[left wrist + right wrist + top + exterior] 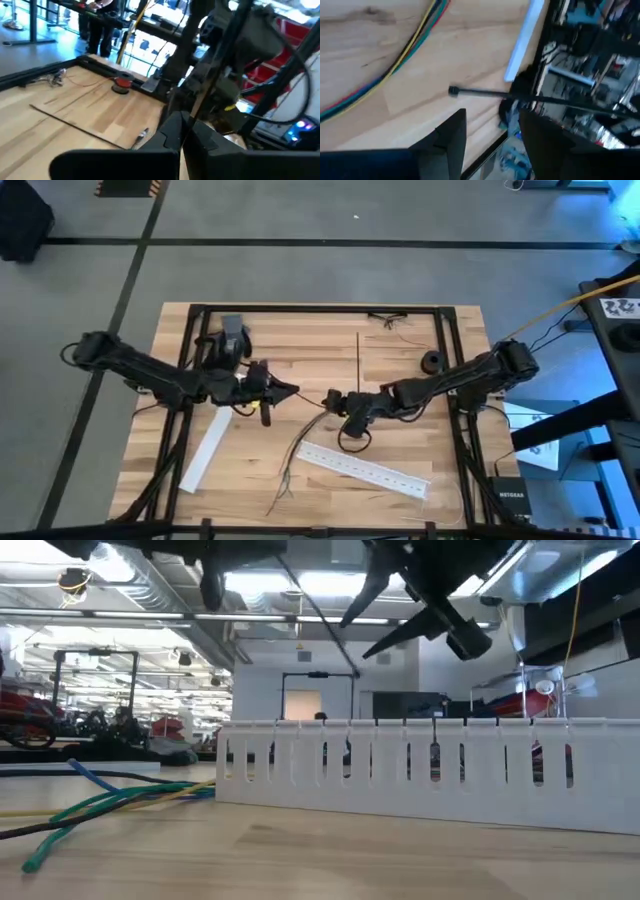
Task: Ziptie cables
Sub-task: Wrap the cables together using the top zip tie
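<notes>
The left gripper [292, 392] was pinched shut on one end of a thin black zip tie [485, 93], holding it up off the table [400, 340]. The strip ran straight out from its fingertips towards the other arm. The tie's small square head sat at the far, free end, with nothing threaded through it.

Facing it, just beyond that head, the right gripper [490, 120] hung with its fingers spread wide and nothing between them. As far as I could see it was not touching the tie.

The cables [292, 455] lay flat on the wood below and to the near side of both grippers. They made a loose run with the ends splayed apart, and neither arm had hold of them. No tie went round them anywhere I could make out. Beside them, farther out from the right gripper, lay a long white slotted strip [365, 469]. A spare tie [358, 360] lay straight on the table on the far side of the grippers.

By my reckoning the job had barely begun: a tie was picked up and that was all. The cables had yet to be gathered, and the tie had yet to be wrapped round them, threaded through its head and pulled tight.
</notes>
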You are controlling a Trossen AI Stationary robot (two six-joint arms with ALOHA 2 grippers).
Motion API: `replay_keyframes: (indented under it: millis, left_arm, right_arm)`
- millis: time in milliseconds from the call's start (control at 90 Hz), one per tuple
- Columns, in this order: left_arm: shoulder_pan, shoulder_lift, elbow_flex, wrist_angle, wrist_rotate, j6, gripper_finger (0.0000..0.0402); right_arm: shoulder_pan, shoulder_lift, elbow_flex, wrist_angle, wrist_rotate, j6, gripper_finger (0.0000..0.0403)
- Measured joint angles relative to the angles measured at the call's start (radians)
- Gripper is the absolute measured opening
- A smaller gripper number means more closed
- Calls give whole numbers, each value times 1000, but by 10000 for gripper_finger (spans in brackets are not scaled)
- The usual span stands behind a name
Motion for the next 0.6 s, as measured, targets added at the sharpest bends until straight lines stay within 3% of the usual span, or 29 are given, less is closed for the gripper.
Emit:
replay_keyframes:
  millis: [267, 422, 600]
  left_arm:
    - [-12, -3, 0, -19, 0, -22, 0]
    - [-13, -2, 0, -26, -1, -29, 0]
    - [-13, -2, 0, -25, -1, -28, 0]
  right_arm:
    - [1, 0, 0, 30, -24, -181, 172]
    - [13, 0, 0, 74, -30, -204, 172]
    - [12, 6, 0, 79, -130, -208, 172]
